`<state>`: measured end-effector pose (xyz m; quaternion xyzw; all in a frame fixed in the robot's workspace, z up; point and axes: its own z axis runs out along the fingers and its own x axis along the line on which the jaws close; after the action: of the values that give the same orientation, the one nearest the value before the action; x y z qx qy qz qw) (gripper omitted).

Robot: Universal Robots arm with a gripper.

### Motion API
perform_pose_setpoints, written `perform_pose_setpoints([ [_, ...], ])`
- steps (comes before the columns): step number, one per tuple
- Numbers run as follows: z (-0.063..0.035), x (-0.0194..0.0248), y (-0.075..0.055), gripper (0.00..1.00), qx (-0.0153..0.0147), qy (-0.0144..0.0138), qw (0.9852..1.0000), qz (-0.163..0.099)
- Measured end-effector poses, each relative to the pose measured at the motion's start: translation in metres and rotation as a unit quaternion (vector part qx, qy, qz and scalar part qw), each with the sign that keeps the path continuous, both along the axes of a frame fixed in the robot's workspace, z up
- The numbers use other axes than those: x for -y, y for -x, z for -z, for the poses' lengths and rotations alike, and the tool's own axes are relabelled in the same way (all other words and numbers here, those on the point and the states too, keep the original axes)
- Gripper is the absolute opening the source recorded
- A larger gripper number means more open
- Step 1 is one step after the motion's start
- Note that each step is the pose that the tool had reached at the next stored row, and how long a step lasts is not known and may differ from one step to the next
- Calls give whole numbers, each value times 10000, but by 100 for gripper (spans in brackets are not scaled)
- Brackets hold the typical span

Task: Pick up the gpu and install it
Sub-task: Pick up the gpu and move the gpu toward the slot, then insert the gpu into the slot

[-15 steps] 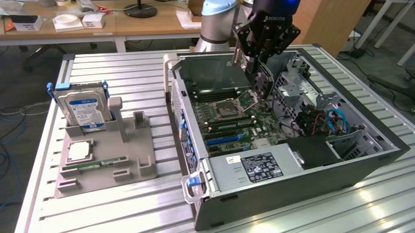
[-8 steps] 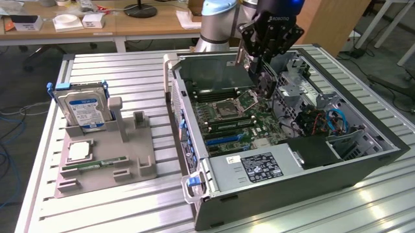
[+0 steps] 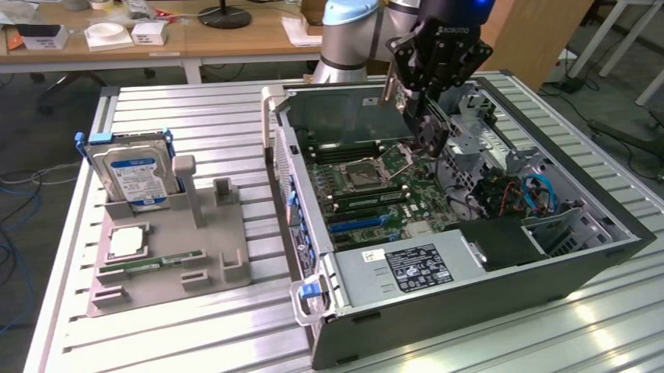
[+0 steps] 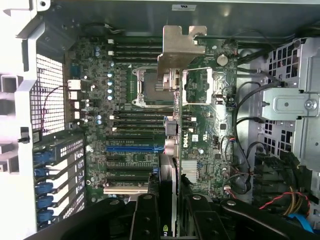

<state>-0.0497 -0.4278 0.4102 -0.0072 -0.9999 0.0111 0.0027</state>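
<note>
The end effector (image 3: pixel 427 128) has the gpu (image 4: pixel 170 150) clamped between partly closed fingers. The card sits edge-on and reaches out from them, metal bracket at the far end. It hangs over the open computer case (image 3: pixel 581 264), above the motherboard (image 4: pixel 125 125), near the CPU socket (image 4: pixel 145 87).

gpu (image 4: pixel 171 165): edge-on in the wrist view, faces unreadable, near end buried between the fingers (image 4: pixel 150 215) | gripper (image 4: pixel 168 200): body chopped by the frame edge | arm (image 3: pixel 353 31): cut off at the exterior view's top | power supply label (image 3: pixel 415 266): print way too tiny | hard drive (image 3: pixel 135 175): lower part sunk in the holder (image 3: pixel 197 233)
</note>
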Motion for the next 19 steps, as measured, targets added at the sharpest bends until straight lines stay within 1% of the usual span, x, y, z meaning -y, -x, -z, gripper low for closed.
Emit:
perform_pose_setpoints([
  [8,0,0,-9,26,-1,0,10000,-27],
  [13,1,0,-10,26,0,-1,9994,-353],
  [19,1,0,-10,26,0,-1,9975,-700],
])
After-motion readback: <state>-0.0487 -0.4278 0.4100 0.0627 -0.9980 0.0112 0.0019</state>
